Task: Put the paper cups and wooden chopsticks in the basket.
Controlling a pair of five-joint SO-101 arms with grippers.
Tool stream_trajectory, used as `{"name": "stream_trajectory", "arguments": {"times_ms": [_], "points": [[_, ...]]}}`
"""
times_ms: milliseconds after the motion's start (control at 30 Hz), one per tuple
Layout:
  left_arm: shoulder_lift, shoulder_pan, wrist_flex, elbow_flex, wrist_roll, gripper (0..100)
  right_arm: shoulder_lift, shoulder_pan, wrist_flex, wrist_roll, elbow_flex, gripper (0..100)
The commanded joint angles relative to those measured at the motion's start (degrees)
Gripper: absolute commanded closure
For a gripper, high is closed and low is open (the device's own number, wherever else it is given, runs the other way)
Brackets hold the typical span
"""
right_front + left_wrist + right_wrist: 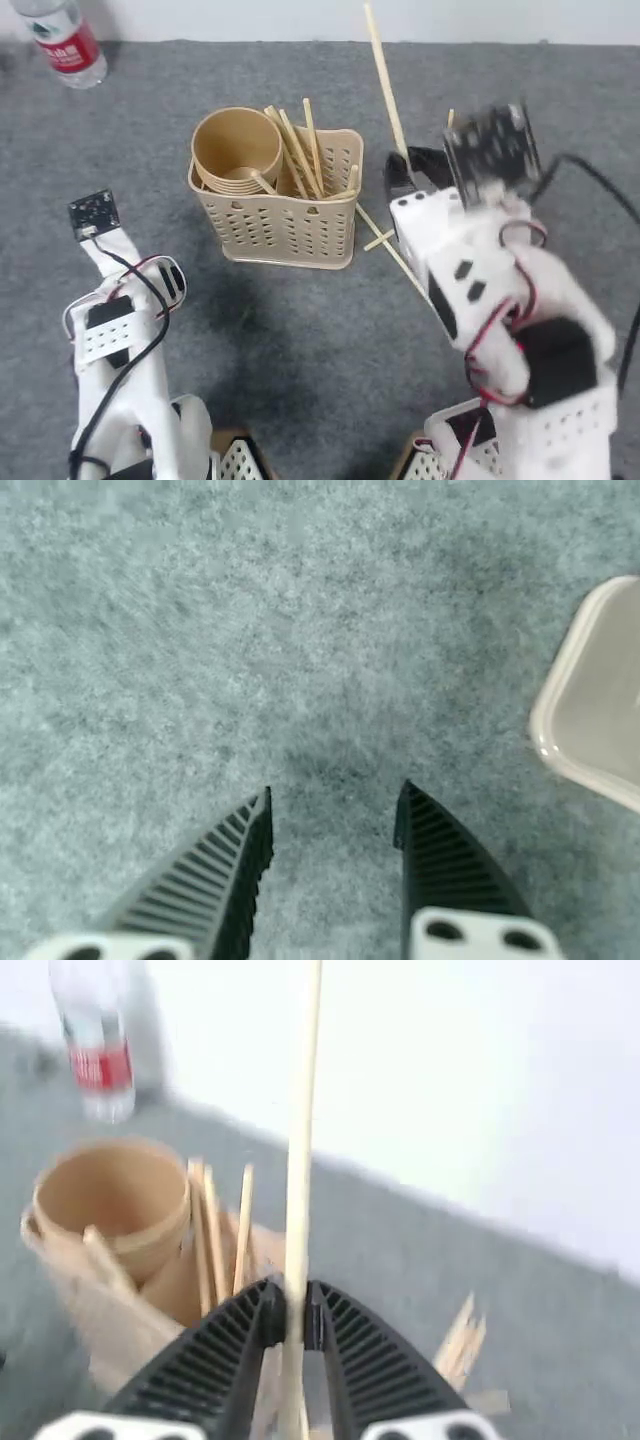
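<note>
While the right gripper [290,1305] clamps one wooden chopstick [303,1110], the basket [280,235] sits centre frame in the high view, just left of that gripper.

Jaws are closed on the stick low on its length, so the long end stands up out of them toward the top edge of the high view; judged a hold suited to lifting it over the rim and dropping it end-first. Basket contents: stacked paper cups [237,148] in the left half, leaning chopsticks [300,150] in the right half. Loose sticks [385,243] lie on the grey carpet right of the basket, not yet collected. Left gripper [335,792] hangs open and empty over bare carpet, lower left. Water bottle [65,40] stands upper left.
</note>
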Motion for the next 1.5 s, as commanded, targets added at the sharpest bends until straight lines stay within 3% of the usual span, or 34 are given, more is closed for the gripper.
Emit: {"name": "stream_trajectory", "arguments": {"times_ms": [0,67,167,367,600,967,1133,1467], "points": [[-0.44,0.35,-1.05,-0.13,0.0,81,-10.77,-0.66,-23.87,2.9,17.23,99.1],[-0.44,0.44,-1.23,-0.13,0.0,81,-12.09,-2.86,-34.59,8.53,23.65,99.1],[-0.44,0.44,-1.32,-0.13,0.0,81,-9.1,-8.22,-39.69,14.15,25.76,99.1],[-0.44,0.44,-1.32,-0.22,0.0,81,5.32,-15.34,-44.26,13.98,15.21,99.1],[-0.44,0.44,-1.32,-0.22,0.0,81,21.58,-11.65,-45.05,5.27,0.88,99.1],[-0.44,0.44,-1.41,-0.31,-0.09,81,27.21,-9.1,-44.79,2.9,3.96,98.0],[-0.44,0.44,-1.41,-0.31,-0.09,81,27.03,-9.01,-38.2,0.7,4.57,75.9],[-0.44,0.44,-1.41,-0.31,-0.09,81,23.25,-7.25,-25.89,-1.49,-2.9,79.7]]}}
